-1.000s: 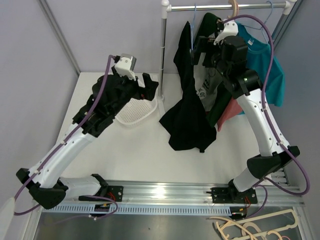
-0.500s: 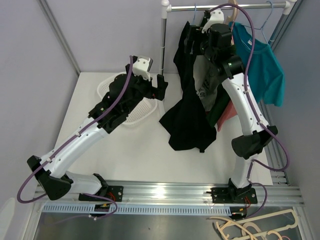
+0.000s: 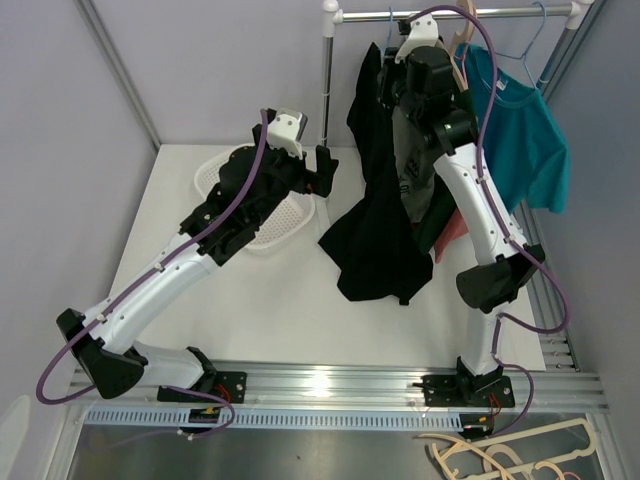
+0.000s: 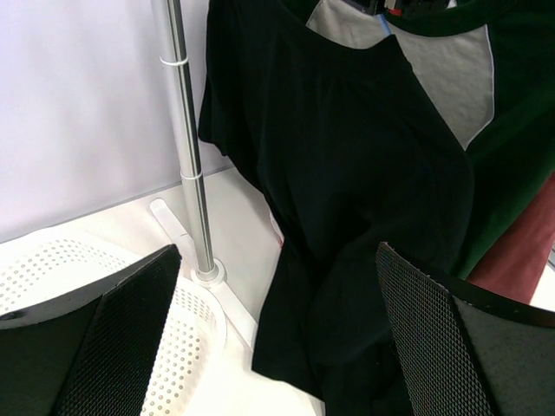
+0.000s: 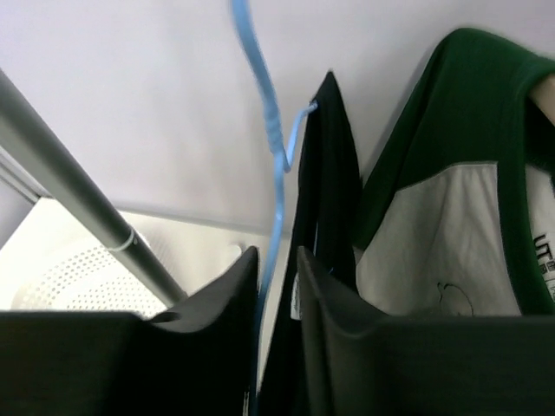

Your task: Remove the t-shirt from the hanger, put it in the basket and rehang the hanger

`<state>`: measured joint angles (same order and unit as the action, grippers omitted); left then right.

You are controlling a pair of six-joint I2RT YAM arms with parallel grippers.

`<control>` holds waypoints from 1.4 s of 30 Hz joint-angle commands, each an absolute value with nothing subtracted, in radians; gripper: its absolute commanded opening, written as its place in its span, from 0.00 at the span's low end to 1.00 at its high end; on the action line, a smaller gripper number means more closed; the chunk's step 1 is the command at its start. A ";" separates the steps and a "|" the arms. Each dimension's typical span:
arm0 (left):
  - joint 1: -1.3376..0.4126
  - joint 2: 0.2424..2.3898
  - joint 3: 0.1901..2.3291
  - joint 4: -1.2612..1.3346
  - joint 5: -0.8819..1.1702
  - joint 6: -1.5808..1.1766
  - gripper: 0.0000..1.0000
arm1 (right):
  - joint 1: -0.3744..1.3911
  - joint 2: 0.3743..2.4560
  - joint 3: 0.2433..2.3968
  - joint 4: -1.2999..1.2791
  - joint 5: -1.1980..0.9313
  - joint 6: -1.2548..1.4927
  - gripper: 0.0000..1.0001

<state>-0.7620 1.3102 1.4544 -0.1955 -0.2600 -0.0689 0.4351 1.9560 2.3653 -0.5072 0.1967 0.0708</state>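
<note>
The black t-shirt (image 3: 375, 230) hangs from a thin blue hanger (image 3: 387, 25) at the left end of the rail, and its lower part trails onto the table. My right gripper (image 3: 392, 88) is up at the shirt's collar. In the right wrist view its jaws (image 5: 277, 253) stand narrow, with the blue hanger (image 5: 276, 147) and the edge of the black t-shirt (image 5: 328, 173) filling the gap between them. My left gripper (image 3: 325, 172) is open beside the rack pole. Its fingers (image 4: 277, 251) face the black t-shirt (image 4: 364, 173) without touching it.
The upright rack pole (image 3: 326, 100) stands just left of the shirt. A white perforated basket (image 3: 265, 225) lies under my left arm. A green and white shirt (image 3: 420, 170), a red garment (image 3: 462, 222) and a teal shirt (image 3: 530, 120) hang further right on the rail (image 3: 500, 12).
My right gripper has moved left along the rail to the black t-shirt's hanger, and its jaws have closed in. My left arm has moved slightly toward the pole, still partly covering the basket.
</note>
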 commanded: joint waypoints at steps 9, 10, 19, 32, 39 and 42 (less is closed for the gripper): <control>-0.772 1.308 1.466 -0.146 -0.259 -0.052 1.00 | 0.494 1.950 2.410 -0.359 0.307 -0.064 0.00; -0.772 1.307 1.468 -0.146 -0.259 -0.052 0.99 | 0.495 1.948 2.408 -0.345 0.305 -0.067 0.00; -0.788 1.307 1.479 -0.141 -0.261 -0.029 1.00 | 0.520 1.918 2.444 -0.298 0.339 -0.130 0.00; -0.997 1.281 1.396 -0.035 -0.405 0.147 0.99 | 0.563 1.669 2.211 -0.267 0.440 -0.117 0.00; -1.170 1.129 1.227 0.093 -0.474 0.153 0.99 | 0.647 1.491 1.950 -0.219 0.811 0.061 0.00; -1.261 1.066 1.097 0.217 -0.497 0.221 0.99 | 0.660 1.485 1.928 -0.233 0.940 0.138 0.00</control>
